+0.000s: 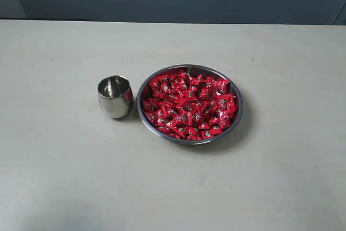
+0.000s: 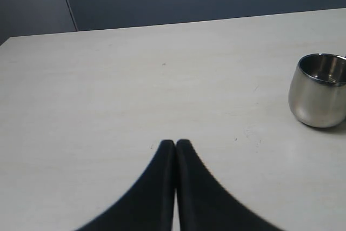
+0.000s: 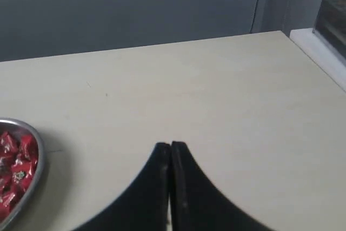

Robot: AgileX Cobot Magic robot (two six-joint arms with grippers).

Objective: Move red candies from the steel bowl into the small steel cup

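Exterior view: the steel bowl (image 1: 216, 72) is seen just right of frame centre on the table (image 1: 65, 177), heaped nearly to the rim with the red candies (image 1: 189, 105). The small steel cup (image 1: 115, 97) stands upright just beside the bowl's left rim, and whether the two touch cannot be told. No candy is seen in the cup, so the transfer is judged not yet begun. Neither arm is seen in the exterior view. In the left wrist view the left jaws are pressed together over bare table, with the cup at the right edge of the frame. In the right wrist view the right jaws are likewise pressed together, with the bowl's rim and a few candies at the lower left edge. Risks noted: if either pair of jaws is lowered into the heap without first being parted, candies are likely to be shoved aside or spilled over the low rim rather than gripped. The wrappers look slick and crinkled and the pieces overlap, so two may be pinched at once, or one may be caught only by a wrapper tail and dropped in transit. The cup's mouth is narrow and its body rounded, so a release slightly off centre is likely to bounce off the lip onto the table. With the cup so close to the bowl, it could be knocked or tipped by a jaw passing between them.
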